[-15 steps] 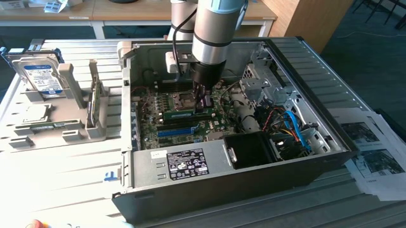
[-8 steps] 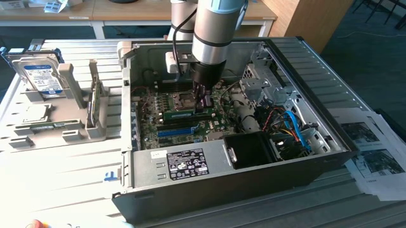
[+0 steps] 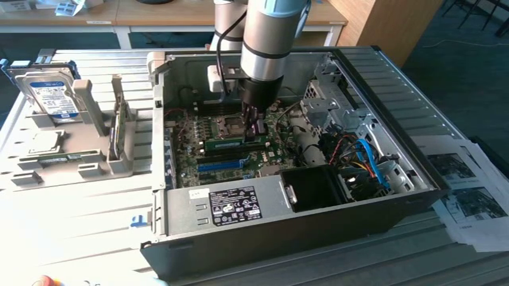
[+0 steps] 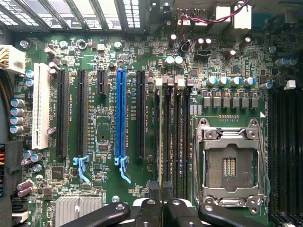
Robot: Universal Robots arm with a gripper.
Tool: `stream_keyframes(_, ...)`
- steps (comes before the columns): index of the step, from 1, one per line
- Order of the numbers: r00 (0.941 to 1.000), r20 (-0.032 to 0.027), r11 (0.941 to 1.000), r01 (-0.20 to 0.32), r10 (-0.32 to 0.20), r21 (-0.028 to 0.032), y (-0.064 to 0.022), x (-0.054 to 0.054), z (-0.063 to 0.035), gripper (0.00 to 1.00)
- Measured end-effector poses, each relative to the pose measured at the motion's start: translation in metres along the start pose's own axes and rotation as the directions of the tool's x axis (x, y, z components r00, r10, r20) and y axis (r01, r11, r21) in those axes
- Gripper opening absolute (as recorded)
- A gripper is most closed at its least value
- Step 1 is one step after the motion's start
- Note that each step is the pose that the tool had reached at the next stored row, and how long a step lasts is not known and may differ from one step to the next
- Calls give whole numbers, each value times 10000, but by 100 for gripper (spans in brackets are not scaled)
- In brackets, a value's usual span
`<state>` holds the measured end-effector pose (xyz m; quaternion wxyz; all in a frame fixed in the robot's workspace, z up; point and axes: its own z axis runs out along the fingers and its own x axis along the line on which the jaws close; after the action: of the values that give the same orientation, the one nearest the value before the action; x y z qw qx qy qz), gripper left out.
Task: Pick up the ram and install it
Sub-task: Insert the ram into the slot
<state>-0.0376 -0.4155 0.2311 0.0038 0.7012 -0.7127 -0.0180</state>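
1. Fingers [image 4: 147, 209] of the gripper [image 4: 160, 201] are drawn close together with only a thin gap. In the exterior view they appear to pinch the upper edge of the ram [image 3: 235, 143].
2. Ram position: it stands on its long edge just beside the CPU socket [image 3: 230, 124], between that socket and the blue slot [image 3: 221, 165], over the dark memory slots [image 4: 173, 142]. I cannot tell whether it is seated in one or hangs just above.
3. Tilt is the first risk I see. The pinch sits toward one end of the stick, not its middle, so downward pressure could drive that end in first and leave the stick crooked.
4. Misalignment is the second. If the stick lies slightly off the slot line beside the CPU socket, or its notch does not match, force would go into the board and could bend the stick or its contacts. So thin a pinch could also slip.
5. Looks: a long, narrow, thin green board with a row of small dark chips along its face, running parallel to the nearest edge of the CPU socket.
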Motion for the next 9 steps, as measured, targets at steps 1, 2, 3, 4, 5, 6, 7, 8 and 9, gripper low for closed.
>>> stream_keyframes(1, 10000, 0, 10000, 0, 0, 1, 0, 0, 5, 12)
stream_keyframes(2, 10000, 0, 10000, 1, -1, 2, 0, 0, 9, 12)
stream_keyframes(3, 10000, -1, 10000, 0, 0, 2, 0, 0, 9, 12)
stream_keyframes(4, 10000, 2, 10000, 0, 0, 3, -1, 0, 11, 12)
stream_keyframes(5, 10000, 2, 10000, 0, 0, 3, -1, -1, 10, 12)
stream_keyframes(6, 10000, 1, 10000, 0, 0, 3, -1, -1, 10, 12)
stream_keyframes(7, 10000, 2, 10000, 0, 0, 3, -1, -1, 11, 12)
stream_keyframes(8, 10000, 2, 10000, 0, 0, 3, -1, -1, 10, 12)
stream_keyframes(9, 10000, 2, 10000, 0, 0, 3, -1, -1, 11, 12)
